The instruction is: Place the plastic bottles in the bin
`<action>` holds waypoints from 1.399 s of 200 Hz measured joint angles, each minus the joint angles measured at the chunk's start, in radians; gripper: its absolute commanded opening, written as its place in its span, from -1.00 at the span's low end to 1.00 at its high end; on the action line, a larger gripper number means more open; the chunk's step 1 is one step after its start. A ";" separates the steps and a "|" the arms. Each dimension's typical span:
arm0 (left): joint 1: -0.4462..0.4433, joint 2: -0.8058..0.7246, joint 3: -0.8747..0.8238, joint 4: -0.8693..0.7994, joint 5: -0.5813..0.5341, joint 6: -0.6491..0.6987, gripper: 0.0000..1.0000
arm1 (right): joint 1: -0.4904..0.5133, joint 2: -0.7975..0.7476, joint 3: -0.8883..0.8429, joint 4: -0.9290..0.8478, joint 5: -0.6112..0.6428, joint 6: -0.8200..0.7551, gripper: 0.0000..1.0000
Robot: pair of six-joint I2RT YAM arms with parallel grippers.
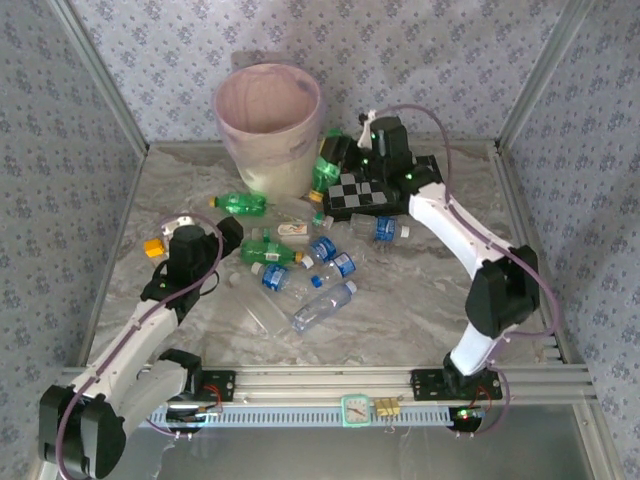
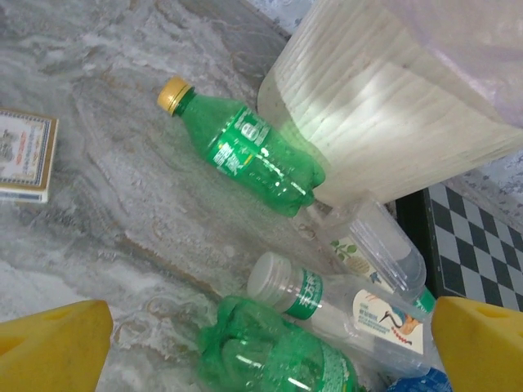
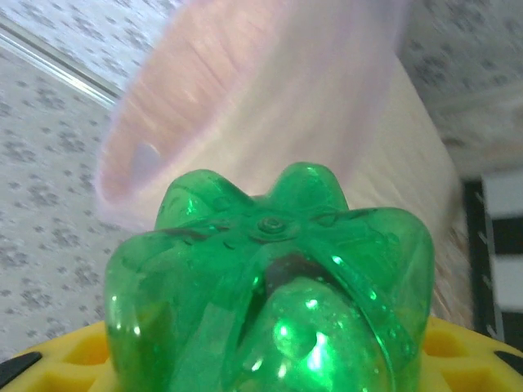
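Plastic bottles (image 1: pixel 300 265) lie scattered across the middle of the marble-patterned tabletop (image 1: pixel 420 300), most of them on their sides in a loose heap. The bin (image 1: pixel 268 120) stands upright at 12 o'clock on the tabletop, its pinkish liner folded over the rim. A green bottle with a yellow cap (image 1: pixel 240 204) lies at the 7 o'clock side of the bin's base with its cap pointing to 9 o'clock. In the left wrist view its bottom end is right at the bin wall. Clear bottles with blue labels lie in the heap. One (image 1: pixel 322 307) is in the middle of the heap. Another (image 1: pixel 385 230) lies at the near edge of the chessboard (image 1: pixel 375 190), which sits at 4 o'clock from the bin.

The right gripper (image 3: pixel 265 363) is clamped on a green bottle (image 3: pixel 270 269), held just beside the bin at its 4 o'clock side. In the right wrist view the bottle's lobed base faces the camera, with yellow fingers (image 3: pixel 466 351) on either side of it and the bin's mouth beyond at 12 o'clock.

The left gripper (image 2: pixel 265 347) is spread wide and holds nothing. Its fingers sit at 7 and 5 o'clock of its wrist view, over a crumpled green bottle (image 2: pixel 270 351) and a clear bottle with a white cap (image 2: pixel 343 310). A small printed carton (image 2: pixel 24 155) lies flat at 9 o'clock of that view.
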 measured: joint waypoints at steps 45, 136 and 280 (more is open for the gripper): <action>0.000 -0.040 -0.085 -0.019 0.026 -0.055 1.00 | -0.002 0.138 0.217 0.079 -0.020 -0.012 -0.12; 0.000 -0.043 -0.102 -0.014 0.090 -0.077 1.00 | -0.005 0.407 0.520 0.278 -0.072 0.097 -0.13; -0.001 -0.005 -0.100 -0.014 0.146 -0.069 1.00 | 0.018 0.547 0.605 0.408 0.026 0.007 -0.06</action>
